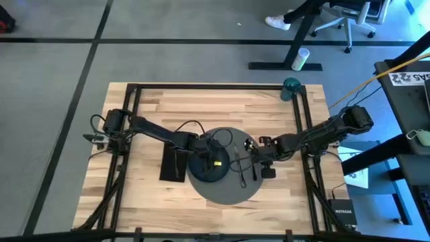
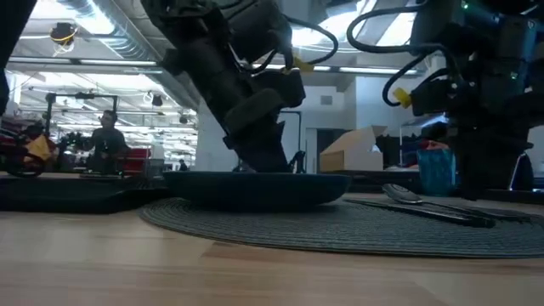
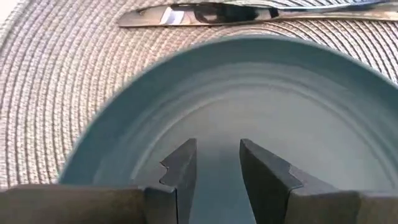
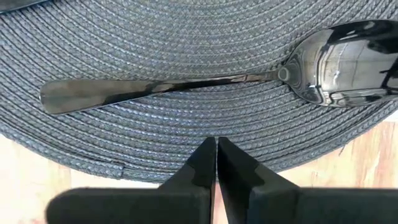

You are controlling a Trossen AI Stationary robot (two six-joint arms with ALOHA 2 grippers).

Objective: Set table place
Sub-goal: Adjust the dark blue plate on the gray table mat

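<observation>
A dark blue-grey plate (image 1: 201, 168) sits on the round grey placemat (image 1: 232, 191) at the table's middle. My left gripper (image 3: 217, 152) is open, and its fingers point down into the plate's hollow (image 3: 298, 106). A black napkin (image 1: 173, 163) lies on the wood left of the placemat. A spoon (image 4: 186, 84) and other cutlery (image 2: 442, 211) lie on the placemat's right part. My right gripper (image 4: 216, 146) is shut, holds nothing, and hangs over the placemat's right edge beside the spoon. The teal cup (image 1: 291, 87) stands at the table's far right corner. My left gripper has its fingertips (image 3: 183, 165) low over the inside of the plate, coming from above. Whether they touch the plate I cannot tell. The plate rests flat on the placemat.
Bare wood lies along the table's near edge (image 2: 255, 272) and its far half (image 1: 201, 101). Black metal rails (image 1: 300, 114) run along the table's sides. In the room behind, a person (image 2: 106, 136) shows at the far left.
</observation>
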